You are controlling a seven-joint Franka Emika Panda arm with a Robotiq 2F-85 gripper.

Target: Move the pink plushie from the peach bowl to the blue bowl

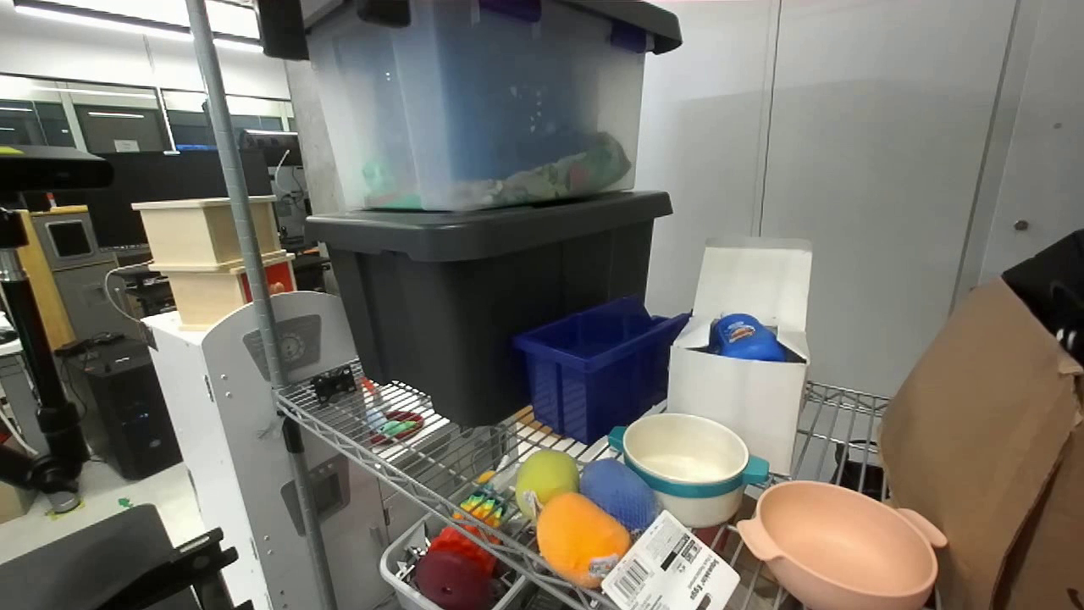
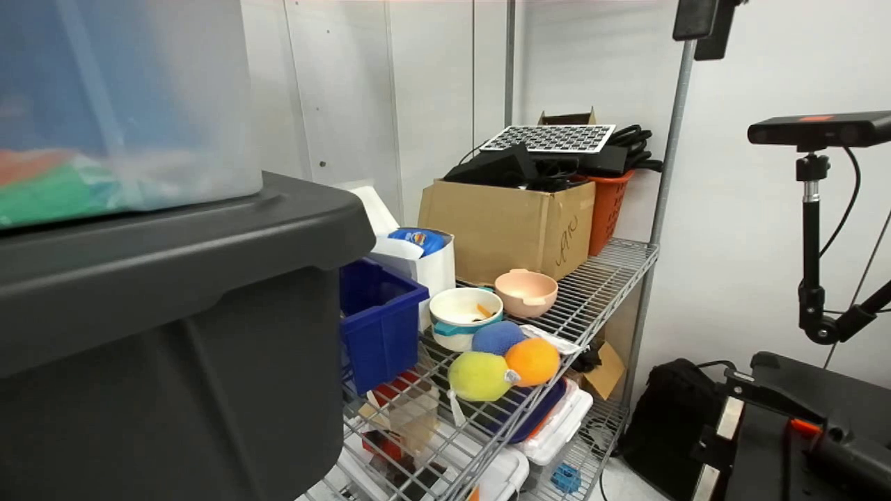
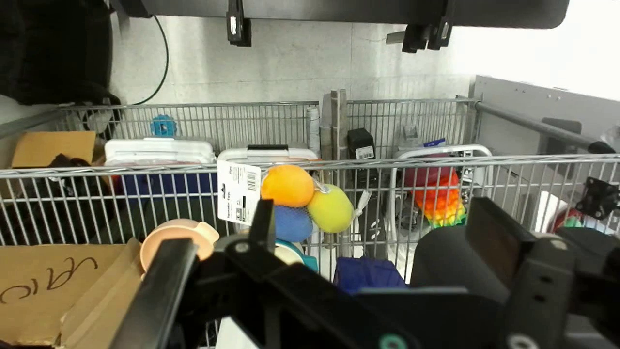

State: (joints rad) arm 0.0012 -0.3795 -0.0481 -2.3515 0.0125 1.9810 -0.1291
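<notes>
The gripper [image 3: 375, 218] stood with jaws spread wide; beyond them, left of the gap in the wrist view, sat the peach bowl [image 3: 175, 230], and past the gap, the orange squeaker egg [image 3: 288, 185].

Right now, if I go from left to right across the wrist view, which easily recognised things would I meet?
Cardboard box, peach bowl, white label card, orange toy, yellow-green toy, rainbow-coloured toy.
</notes>
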